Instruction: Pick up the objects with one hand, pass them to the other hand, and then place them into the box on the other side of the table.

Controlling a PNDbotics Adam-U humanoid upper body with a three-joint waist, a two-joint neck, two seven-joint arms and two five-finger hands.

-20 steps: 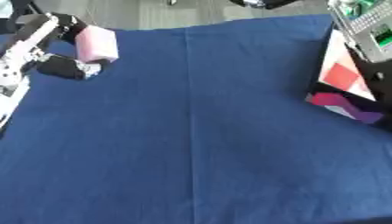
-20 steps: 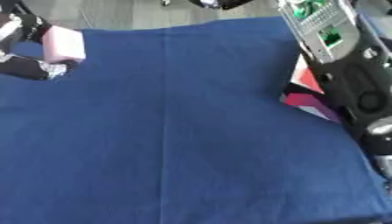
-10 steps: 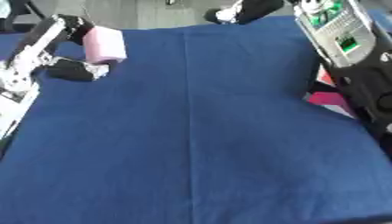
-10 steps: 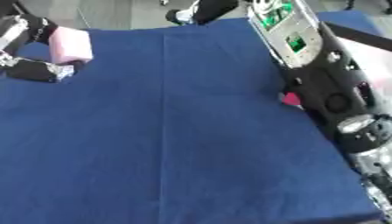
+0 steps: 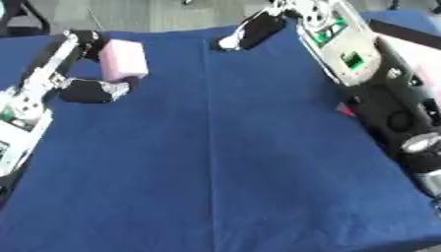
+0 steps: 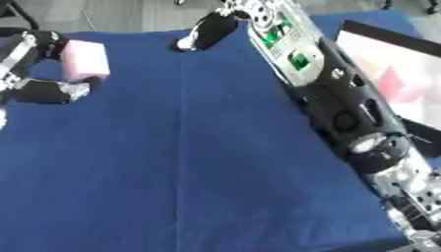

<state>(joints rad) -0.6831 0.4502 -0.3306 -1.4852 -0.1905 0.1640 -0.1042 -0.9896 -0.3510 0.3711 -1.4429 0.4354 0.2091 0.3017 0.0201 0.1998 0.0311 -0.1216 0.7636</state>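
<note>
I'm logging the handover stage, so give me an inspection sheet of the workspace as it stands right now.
Surface: blue cloth over the table, creased down the middle.
Job's things: pink block held at far left; box at right edge, pale inside.
Clutter: nothing seen.
Hands: left hand curled round the pink block; right hand reaching across the far edge, fingers extended.
Cables: thin one on the floor beyond the table's far left.
Surroundings: grey floor beyond the table.

Blue cloth (image 5: 215,162) bare through centre and near edge; right arm (image 6: 327,93) spans right side; box (image 6: 396,83) beyond.
</note>
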